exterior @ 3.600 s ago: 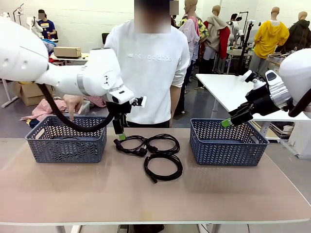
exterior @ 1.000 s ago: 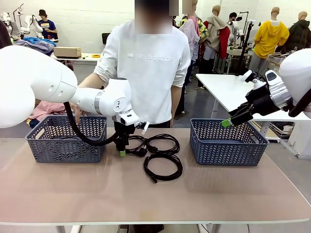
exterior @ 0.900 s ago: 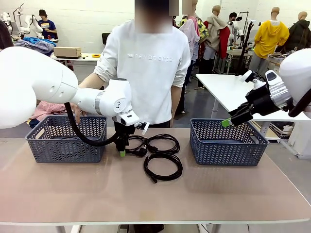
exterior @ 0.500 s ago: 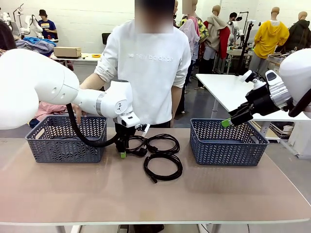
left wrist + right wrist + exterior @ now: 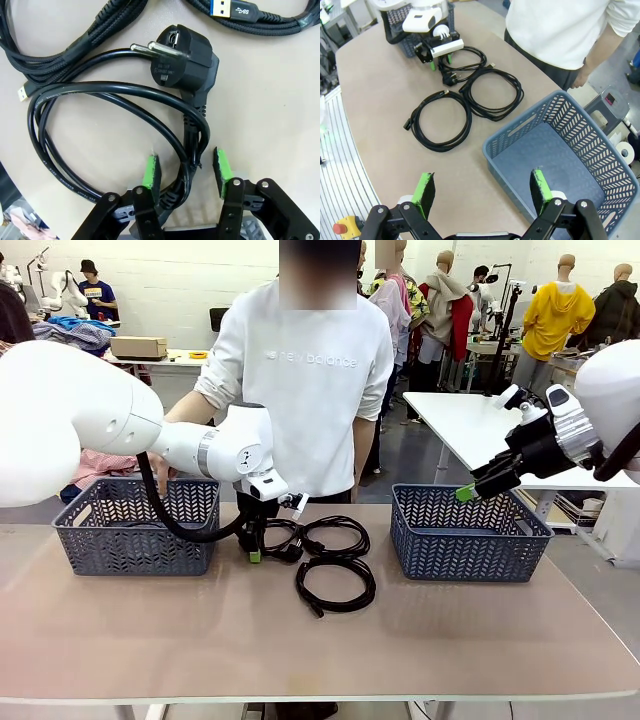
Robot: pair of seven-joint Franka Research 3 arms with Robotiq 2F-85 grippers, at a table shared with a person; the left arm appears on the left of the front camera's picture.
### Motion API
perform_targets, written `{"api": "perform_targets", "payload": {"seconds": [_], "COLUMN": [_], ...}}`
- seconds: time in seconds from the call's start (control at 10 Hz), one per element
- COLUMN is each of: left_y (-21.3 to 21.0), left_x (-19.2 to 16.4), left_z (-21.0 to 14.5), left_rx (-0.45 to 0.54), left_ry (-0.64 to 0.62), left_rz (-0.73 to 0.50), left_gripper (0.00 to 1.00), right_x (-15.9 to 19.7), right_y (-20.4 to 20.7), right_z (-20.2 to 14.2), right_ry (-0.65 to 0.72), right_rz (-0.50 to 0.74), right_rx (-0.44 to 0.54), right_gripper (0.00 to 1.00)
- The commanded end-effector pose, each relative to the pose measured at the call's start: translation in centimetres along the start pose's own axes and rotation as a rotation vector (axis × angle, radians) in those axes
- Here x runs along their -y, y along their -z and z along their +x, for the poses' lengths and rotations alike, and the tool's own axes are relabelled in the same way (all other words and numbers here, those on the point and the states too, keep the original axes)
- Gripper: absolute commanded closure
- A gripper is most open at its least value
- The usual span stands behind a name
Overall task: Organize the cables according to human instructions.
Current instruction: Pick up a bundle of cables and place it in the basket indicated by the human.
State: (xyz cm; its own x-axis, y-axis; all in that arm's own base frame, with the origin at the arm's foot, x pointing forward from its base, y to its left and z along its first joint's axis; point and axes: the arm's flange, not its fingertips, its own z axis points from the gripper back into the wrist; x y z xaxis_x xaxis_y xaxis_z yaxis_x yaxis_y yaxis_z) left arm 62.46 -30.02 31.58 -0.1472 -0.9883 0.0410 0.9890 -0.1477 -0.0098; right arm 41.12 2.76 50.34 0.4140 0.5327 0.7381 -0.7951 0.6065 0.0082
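The left gripper [image 5: 185, 162], black with green pads, is set low over the tan table [image 5: 300, 640], astride the doubled strands of a thin black coiled power cord [image 5: 100, 92] just below its chunky round plug [image 5: 185, 55]. The jaws are held partly apart. A narrow gap is seen between each pad and the cord, so nothing is clamped. A second black cable coil [image 5: 337, 536] is laid just beside it, and a third black cable coil [image 5: 335, 585] nearer the robot. All three are placed between the left grey-blue lattice basket [image 5: 135, 540] and the right grey-blue lattice basket [image 5: 470, 540]. The right gripper [image 5: 481, 174] is held spread wide and empty above the right basket. A person in a white sweatshirt [image 5: 305, 390] is stood at the far edge.
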Motion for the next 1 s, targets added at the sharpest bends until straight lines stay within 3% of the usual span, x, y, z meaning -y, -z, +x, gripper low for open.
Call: {"api": "perform_targets", "payload": {"seconds": [0.0,0.1,0.2,0.3,0.6,0.9], "left_y": [-0.4,-0.6,-0.9,-1.5,-4.1,-9.8], "left_x": [0.0,0.0,0.1,0.3,0.8,0.9], "left_z": [-0.2,-0.2,-0.3,-0.3,-0.2,0.4], "left_rx": [-0.022,-0.023,-0.022,-0.021,-0.018,0.000], "left_ry": [-0.003,0.003,0.007,0.017,0.040,0.007], "left_rz": [0.002,0.003,0.002,0.005,0.023,0.108], "left_gripper": [0.62,0.95,0.81,1.00,1.00,1.00], "right_x": [0.2,0.2,0.2,0.2,0.2,0.2], "right_y": [0.3,0.3,0.3,0.3,0.3,0.3], "right_z": [-0.1,-0.1,-0.1,-0.1,-0.1,-0.1], "right_ry": [-0.016,-0.016,-0.016,-0.016,-0.016,-0.016], "right_rz": [0.010,0.010,0.010,0.010,0.010,0.010], "right_rx": [0.027,0.027,0.027,0.027,0.027,0.027], "right_gripper": [0.00,0.00,0.00,0.00,0.00,0.00]}}
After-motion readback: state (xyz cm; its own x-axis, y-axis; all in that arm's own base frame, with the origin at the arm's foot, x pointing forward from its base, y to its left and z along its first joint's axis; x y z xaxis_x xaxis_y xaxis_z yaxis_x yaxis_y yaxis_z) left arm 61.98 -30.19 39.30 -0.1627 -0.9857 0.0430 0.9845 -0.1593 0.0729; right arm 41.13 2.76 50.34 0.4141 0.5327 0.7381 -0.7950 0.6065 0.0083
